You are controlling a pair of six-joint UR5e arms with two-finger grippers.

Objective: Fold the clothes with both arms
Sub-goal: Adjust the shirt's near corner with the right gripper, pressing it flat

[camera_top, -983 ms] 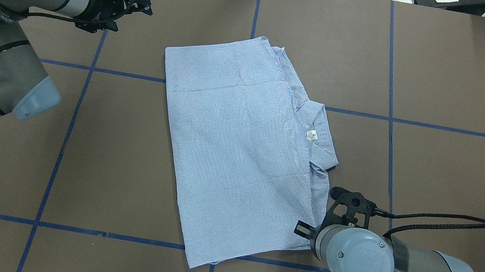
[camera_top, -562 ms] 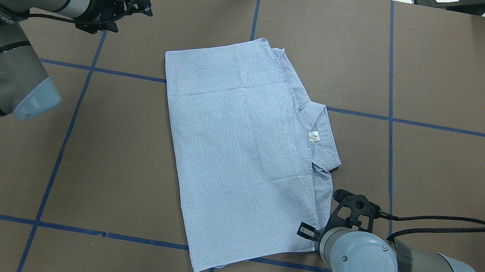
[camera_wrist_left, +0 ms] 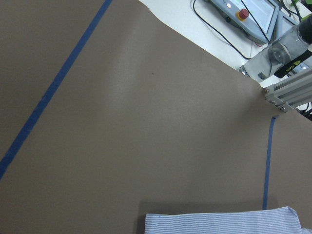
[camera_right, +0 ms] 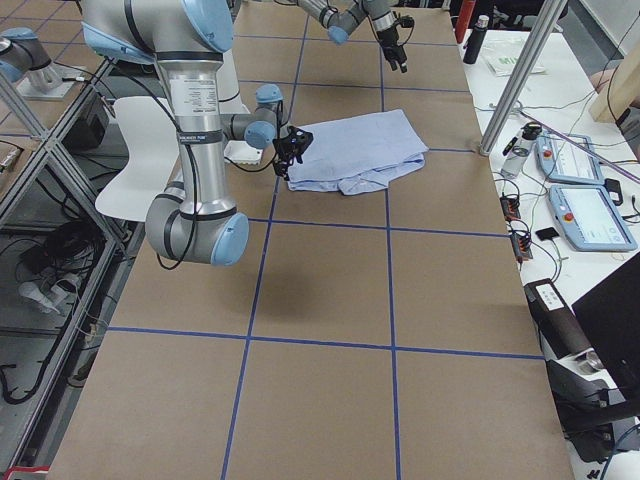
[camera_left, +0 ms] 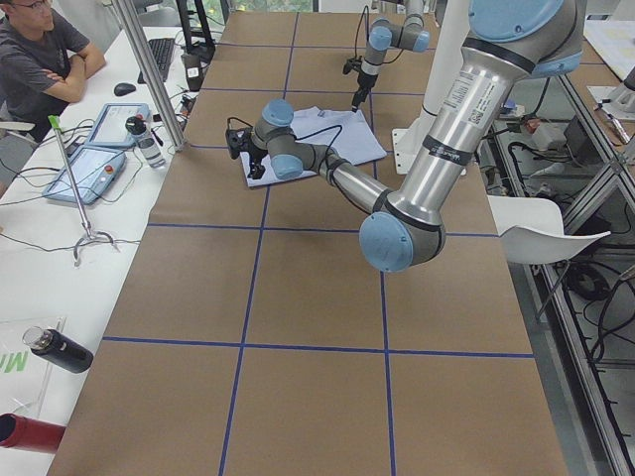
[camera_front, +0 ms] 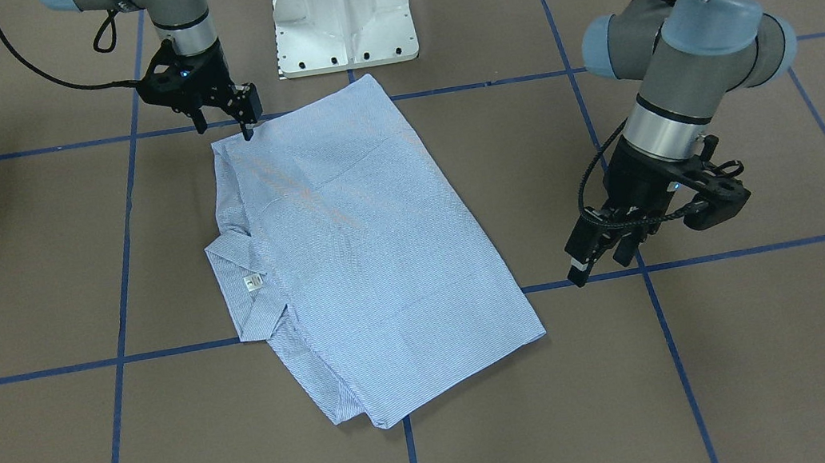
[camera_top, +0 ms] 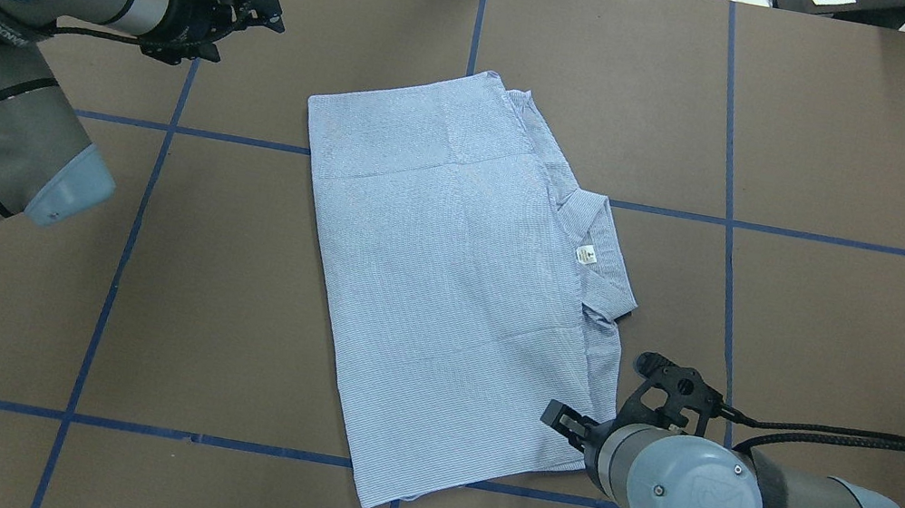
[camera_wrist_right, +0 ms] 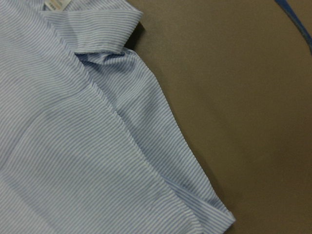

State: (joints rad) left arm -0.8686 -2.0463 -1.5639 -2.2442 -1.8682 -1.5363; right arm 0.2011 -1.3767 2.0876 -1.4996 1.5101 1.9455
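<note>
The clothes are one light blue pinstriped shirt [camera_top: 446, 290], folded into a slanted rectangle at the table's middle. Its collar and white neck label [camera_top: 584, 255] face the right side. My right gripper [camera_top: 562, 421] hovers at the shirt's near right corner, fingers wide apart, one fingertip [camera_front: 247, 132] at the cloth's edge. The right wrist view holds the shirt [camera_wrist_right: 73, 146], its collar and bare table. My left gripper [camera_top: 271, 17] is open above bare table at the far left, well clear of the shirt [camera_front: 359, 255]. The left wrist view catches only a strip of the shirt [camera_wrist_left: 219, 222].
Blue tape lines [camera_top: 724, 221] grid the brown table. The white pedestal base [camera_front: 341, 7] stands at the near edge behind the shirt. A person [camera_left: 40, 59] sits at a side bench with tablets and bottles beyond the far edge.
The shirt slid slightly toward the right and the near edge, then stayed put. My right gripper rose and opened over the shirt's corner. The left arm barely moved.
</note>
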